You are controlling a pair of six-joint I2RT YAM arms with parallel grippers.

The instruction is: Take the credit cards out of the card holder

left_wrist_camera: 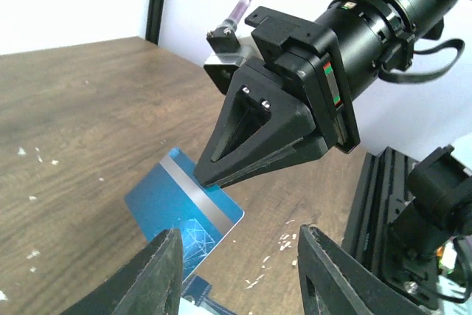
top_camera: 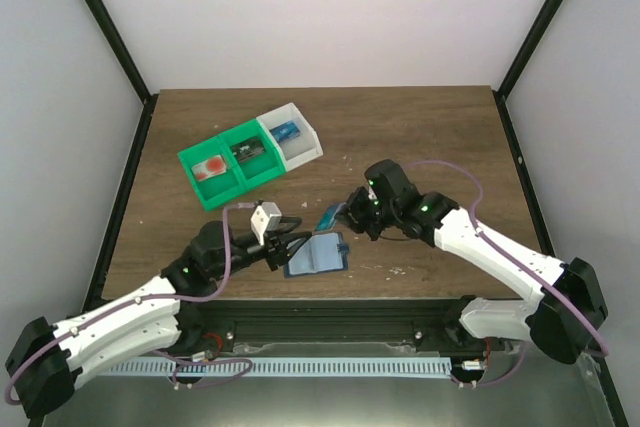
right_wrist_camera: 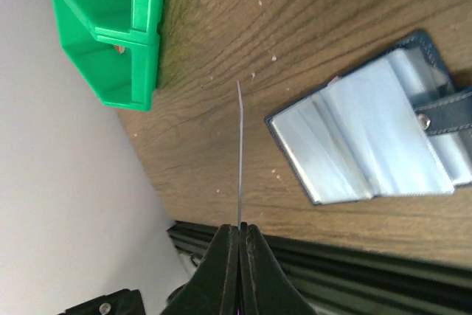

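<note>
One blue credit card (left_wrist_camera: 184,212) hangs above the table (top_camera: 430,127), pinched by its edge in our right gripper (left_wrist_camera: 203,178), whose jaws are fully closed on it. The card holder (top_camera: 317,256) lies open at 6 o'clock of that card. Our left gripper (top_camera: 283,250) sits at the holder's 9 o'clock edge, jaws partly apart, gripping nothing we can see. We judge the thin edge-grip risky: the card could pivot or slip, and the unpinned holder could slide.

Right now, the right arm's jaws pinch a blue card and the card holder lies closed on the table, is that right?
No: the card holder lies open, pale inside showing, in the right wrist view. The blue card is pinched.
</note>
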